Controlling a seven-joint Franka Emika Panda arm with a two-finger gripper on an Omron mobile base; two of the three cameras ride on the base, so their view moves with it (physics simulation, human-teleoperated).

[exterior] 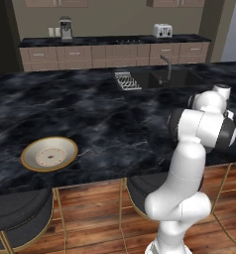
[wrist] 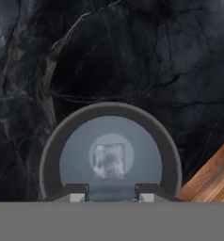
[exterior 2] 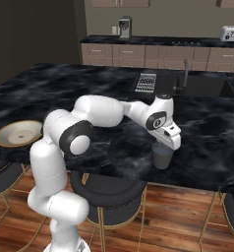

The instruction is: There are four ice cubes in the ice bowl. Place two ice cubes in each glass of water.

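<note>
Gripper (wrist: 112,194) sits directly over the small dark grey see-through tumbler of water (wrist: 111,155), pointing down into its mouth. The two dark fingertips (wrist: 77,192) show at 6 o'clock in the hand view, with a clear gap between them. A pale whitish see-through ice cube (wrist: 108,161) appears at the centre of the glass opening, just above the tips in that view; whether it is pinched between them or lying in the water cannot be told.

Right base view: the hand hangs over the tumbler (exterior 2: 162,157), which stands on the black marbled stone counter (exterior 2: 207,133) close to its near edge, at roughly 3 o'clock from the arm's shoulder.

The wide shallow round bowl with tan-gold rim and cream inside (exterior: 49,154) rests on the same counter well apart from the glass, at about 9 o'clock in the left base view. Small marks show in its centre; too small to count as cubes.

Black round-cushioned stools (exterior 2: 109,192) stand below the counter edge.
</note>
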